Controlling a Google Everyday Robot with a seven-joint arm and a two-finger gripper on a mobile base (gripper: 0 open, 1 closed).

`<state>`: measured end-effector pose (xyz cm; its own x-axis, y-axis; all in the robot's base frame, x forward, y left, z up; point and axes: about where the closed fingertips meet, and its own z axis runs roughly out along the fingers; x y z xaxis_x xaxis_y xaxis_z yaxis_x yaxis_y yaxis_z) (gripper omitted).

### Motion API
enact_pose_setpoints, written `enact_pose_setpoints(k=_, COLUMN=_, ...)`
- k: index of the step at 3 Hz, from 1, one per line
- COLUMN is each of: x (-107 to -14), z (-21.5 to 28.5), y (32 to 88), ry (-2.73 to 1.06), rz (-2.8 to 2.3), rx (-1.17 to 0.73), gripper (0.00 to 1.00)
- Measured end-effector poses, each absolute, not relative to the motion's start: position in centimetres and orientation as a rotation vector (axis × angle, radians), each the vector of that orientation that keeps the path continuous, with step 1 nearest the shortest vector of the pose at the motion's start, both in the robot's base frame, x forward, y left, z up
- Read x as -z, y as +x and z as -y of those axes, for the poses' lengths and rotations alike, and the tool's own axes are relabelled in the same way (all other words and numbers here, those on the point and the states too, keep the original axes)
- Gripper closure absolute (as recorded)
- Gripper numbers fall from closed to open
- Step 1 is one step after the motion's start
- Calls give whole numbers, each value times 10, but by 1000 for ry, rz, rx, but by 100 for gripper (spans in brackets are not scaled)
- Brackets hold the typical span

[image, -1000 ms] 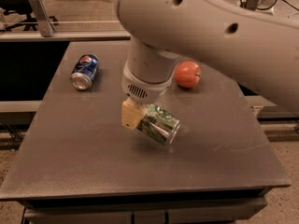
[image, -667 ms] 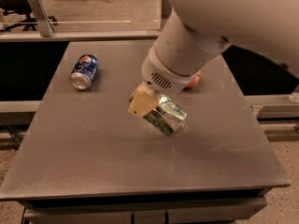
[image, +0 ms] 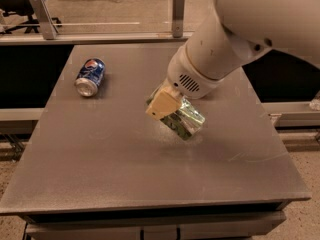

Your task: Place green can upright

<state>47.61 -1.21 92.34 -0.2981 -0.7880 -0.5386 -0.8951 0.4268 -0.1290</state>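
The green can (image: 186, 120), with its mottled green and white label, is tilted in the middle of the grey table (image: 100, 164), its lower end close to the tabletop. My gripper (image: 172, 113) is shut on it from the upper right. One beige finger (image: 161, 105) shows on the can's near side; the other finger is hidden behind the can. The large white arm reaches in from the upper right and covers the table's far right part.
A blue Pepsi can (image: 90, 77) lies on its side at the table's far left. A metal rail with posts (image: 178, 13) runs behind the table. The table's front edge (image: 150, 206) is near the bottom of the view.
The arm has swung to the right and the gripper has turned, carrying the green can slightly right and tilting it more upright. The red fruit behind it is now hidden by the arm.
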Motion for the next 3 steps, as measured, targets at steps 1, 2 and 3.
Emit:
enact_pose_setpoints(k=1, x=-912, z=44, y=509, ry=-1347, rz=-2119, rx=-391, gripper=100)
enact_pose_setpoints(k=2, x=-914, z=62, y=532, ry=-1253, rz=-1943, rx=-652, gripper=100)
enact_pose_setpoints(k=3, x=-947, z=75, y=520, ry=-1224, rz=-1635, rx=-949, gripper=100)
